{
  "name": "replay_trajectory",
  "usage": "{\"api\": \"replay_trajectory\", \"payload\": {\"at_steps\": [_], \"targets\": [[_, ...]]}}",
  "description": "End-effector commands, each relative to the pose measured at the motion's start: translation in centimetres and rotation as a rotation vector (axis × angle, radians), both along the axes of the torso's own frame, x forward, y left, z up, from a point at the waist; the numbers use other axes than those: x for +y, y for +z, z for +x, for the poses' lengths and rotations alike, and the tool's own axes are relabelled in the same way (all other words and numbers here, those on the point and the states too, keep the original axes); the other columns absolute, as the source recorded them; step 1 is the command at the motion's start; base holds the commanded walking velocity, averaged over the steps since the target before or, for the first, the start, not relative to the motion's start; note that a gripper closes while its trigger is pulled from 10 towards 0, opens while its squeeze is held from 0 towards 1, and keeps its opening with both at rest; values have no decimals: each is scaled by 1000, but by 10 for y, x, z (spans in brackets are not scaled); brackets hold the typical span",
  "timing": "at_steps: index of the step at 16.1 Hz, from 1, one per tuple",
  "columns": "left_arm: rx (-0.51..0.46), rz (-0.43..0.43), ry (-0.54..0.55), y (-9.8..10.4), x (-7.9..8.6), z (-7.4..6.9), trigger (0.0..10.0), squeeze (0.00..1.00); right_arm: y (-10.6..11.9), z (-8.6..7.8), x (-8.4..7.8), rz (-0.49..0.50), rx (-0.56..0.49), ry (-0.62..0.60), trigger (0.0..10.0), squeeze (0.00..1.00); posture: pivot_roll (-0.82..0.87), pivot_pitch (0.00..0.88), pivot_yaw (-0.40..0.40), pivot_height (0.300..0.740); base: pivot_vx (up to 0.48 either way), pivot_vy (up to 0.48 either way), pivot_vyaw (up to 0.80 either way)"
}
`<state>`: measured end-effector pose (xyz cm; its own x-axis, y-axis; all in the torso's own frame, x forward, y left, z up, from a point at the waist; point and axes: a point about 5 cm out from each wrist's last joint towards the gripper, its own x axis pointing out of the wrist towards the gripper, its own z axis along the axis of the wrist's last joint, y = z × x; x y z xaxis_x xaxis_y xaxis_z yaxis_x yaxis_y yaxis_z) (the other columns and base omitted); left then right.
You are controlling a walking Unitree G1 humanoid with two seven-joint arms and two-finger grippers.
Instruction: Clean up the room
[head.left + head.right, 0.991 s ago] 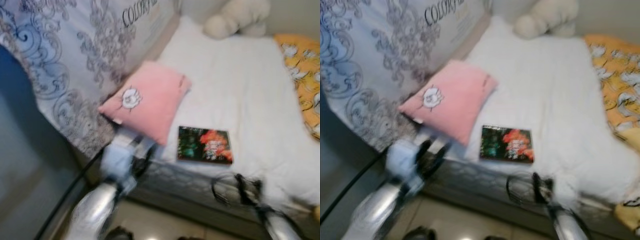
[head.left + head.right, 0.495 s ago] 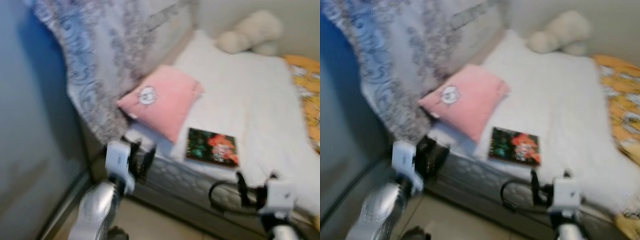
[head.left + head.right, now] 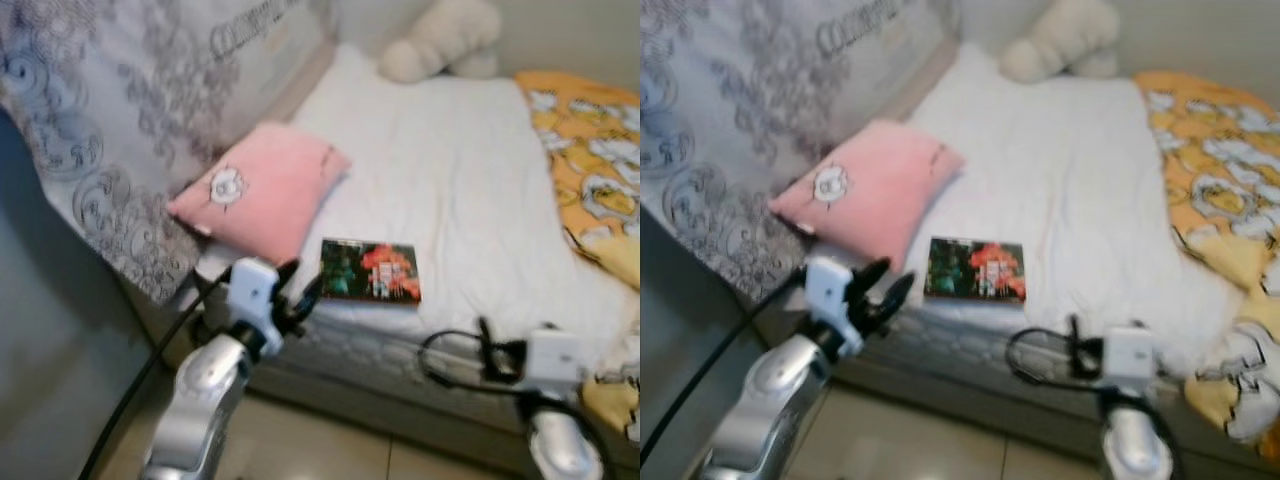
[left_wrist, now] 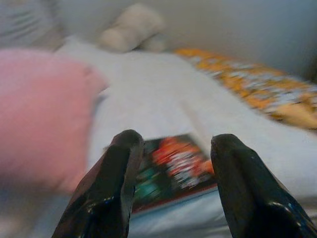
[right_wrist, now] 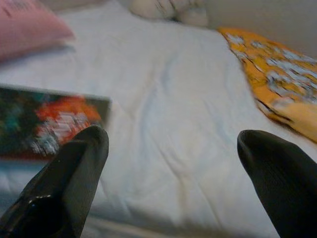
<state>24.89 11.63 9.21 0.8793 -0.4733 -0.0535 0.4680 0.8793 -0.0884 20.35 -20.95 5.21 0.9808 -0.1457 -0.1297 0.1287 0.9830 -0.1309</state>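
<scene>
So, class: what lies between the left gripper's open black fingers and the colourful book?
Bare white bedsheet; left gripper faces colourful book, per left wrist view.

The dark, red-and-green printed book cover (image 3: 370,271) is too blurred to read; the orange patterned blanket (image 3: 590,170) runs off the frame's right edge.

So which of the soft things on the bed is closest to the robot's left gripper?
The pink pillow, just ahead of the left gripper near the bed's edge. The cream plush toy lies at the far end, and the orange blanket on the right side.
</scene>
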Motion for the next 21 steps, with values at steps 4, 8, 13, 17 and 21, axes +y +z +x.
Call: {"api": "replay_trajectory", "payload": {"at_steps": [4, 8, 13, 17, 21], "targets": [[50, -109, 82, -6, -2, 0, 10000, 0, -4, -2, 4, 32, 18, 26, 10000, 0, 54, 0, -75, 740, 146, 0, 0], [-4, -92, 37, 2, -8, 7, 10000, 0, -1, 3, 6, 27, 7, 37, 10000, 0, 56, 0, -78, 740, 480, 0, 0], [-65, -46, -18, 11, -6, 17, 10000, 0, -5, 4, 2, 39, 28, 18, 10000, 0, 55, 0, -75, 740, 480, 0, 0], [-79, -34, -61, 11, -12, 17, 10000, 0, -5, 7, 1, 40, 30, 19, 10000, 0, 53, 0, -79, 740, 480, 0, 0], [20, -59, -43, -6, -15, 18, 10000, 0, -15, 7, -6, 97, 83, -27, 10000, 0, 53, 0, -83, 740, 360, 0, 0]]}}
